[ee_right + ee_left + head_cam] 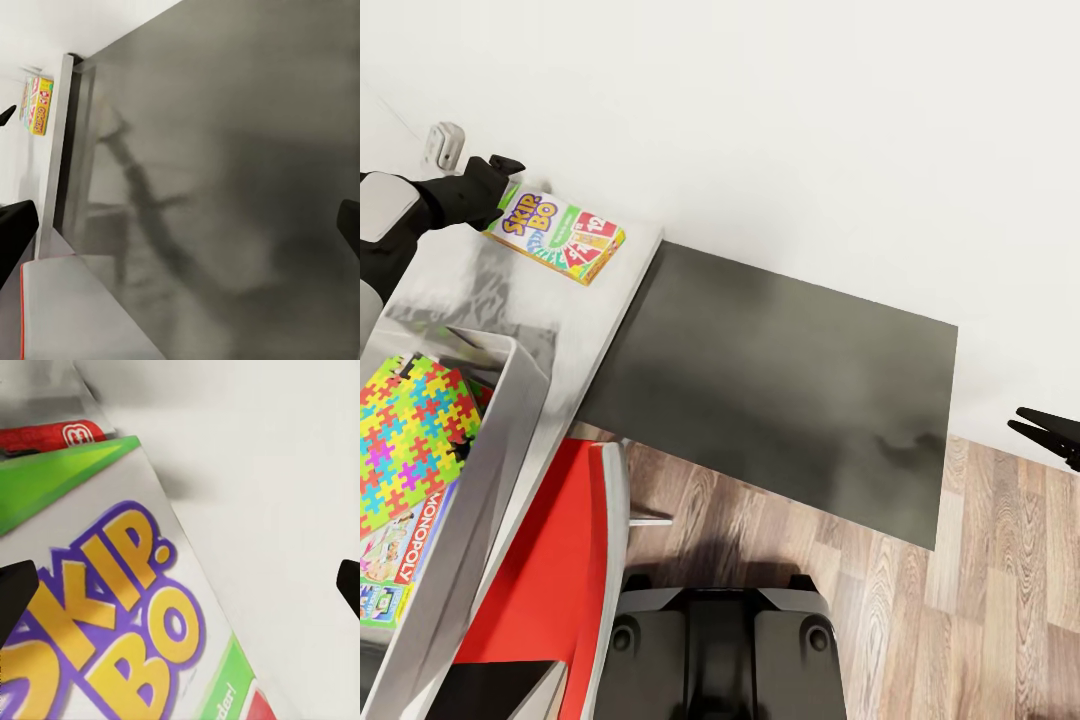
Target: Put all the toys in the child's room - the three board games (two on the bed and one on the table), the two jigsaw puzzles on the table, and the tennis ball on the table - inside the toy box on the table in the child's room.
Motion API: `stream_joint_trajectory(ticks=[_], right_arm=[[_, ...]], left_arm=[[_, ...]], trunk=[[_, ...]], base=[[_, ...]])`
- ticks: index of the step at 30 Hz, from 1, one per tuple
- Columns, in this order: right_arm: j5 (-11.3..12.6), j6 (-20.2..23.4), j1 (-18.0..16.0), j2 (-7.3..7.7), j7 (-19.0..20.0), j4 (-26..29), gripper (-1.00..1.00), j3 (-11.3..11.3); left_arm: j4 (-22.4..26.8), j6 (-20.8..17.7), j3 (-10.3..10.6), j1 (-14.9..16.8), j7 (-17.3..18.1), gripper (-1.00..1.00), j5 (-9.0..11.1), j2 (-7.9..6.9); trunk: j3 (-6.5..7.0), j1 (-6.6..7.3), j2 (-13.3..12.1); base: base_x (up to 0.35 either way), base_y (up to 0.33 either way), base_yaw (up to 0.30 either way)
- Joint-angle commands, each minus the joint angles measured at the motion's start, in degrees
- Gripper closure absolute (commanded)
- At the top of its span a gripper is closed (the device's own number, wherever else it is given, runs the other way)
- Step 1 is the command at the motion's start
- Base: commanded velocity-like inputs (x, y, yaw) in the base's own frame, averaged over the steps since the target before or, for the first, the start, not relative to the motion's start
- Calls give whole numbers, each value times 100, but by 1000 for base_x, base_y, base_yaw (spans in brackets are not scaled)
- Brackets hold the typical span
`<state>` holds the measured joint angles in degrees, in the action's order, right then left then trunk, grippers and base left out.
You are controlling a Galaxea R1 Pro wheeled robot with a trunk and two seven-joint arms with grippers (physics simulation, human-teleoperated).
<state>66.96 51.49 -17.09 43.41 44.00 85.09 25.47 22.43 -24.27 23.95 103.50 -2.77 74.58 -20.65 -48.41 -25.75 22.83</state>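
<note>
left tool spread at skip-bo box edge on table.

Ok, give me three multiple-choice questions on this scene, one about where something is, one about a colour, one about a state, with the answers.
1. Where does the Skip-Bo box lie?
A. on the pale grey desk top by the wall
B. in the toy box
C. on the wooden floor

2. What colour is the lower desk section to the right?
A. white
B. dark grey
C. red

3. How are the left gripper fingers set?
A. shut on the Skip-Bo box
B. shut on nothing
C. open, spread wide over the box

Answers: 1 A, the head view shows it flat on the pale top, outside the toy box. 2 B, the slab is dark grey. 3 C, the left wrist view shows the fingers at opposite edges with the box between.
</note>
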Motion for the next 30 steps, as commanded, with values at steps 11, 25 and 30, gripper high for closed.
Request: stream_joint_trajectory(ticks=[11,25,30], right_arm=[[1,27,-5,1,12,-2,-100,2],[1,27,-5,1,12,-2,-100,2],[2,28,-5,1,12,-2,-100,4]], left_arm=[[-21,-8,37,4,-35,-100,56,-8],[-112,-8,50,3,-39,-100,57,-9],[-130,-8,58,2,-39,-100,57,-9]], trunk=[[-6,-3,9],[-6,-3,9],[-6,-3,9]], base=[[0,0,0],[0,0,0],[0,0,0]])
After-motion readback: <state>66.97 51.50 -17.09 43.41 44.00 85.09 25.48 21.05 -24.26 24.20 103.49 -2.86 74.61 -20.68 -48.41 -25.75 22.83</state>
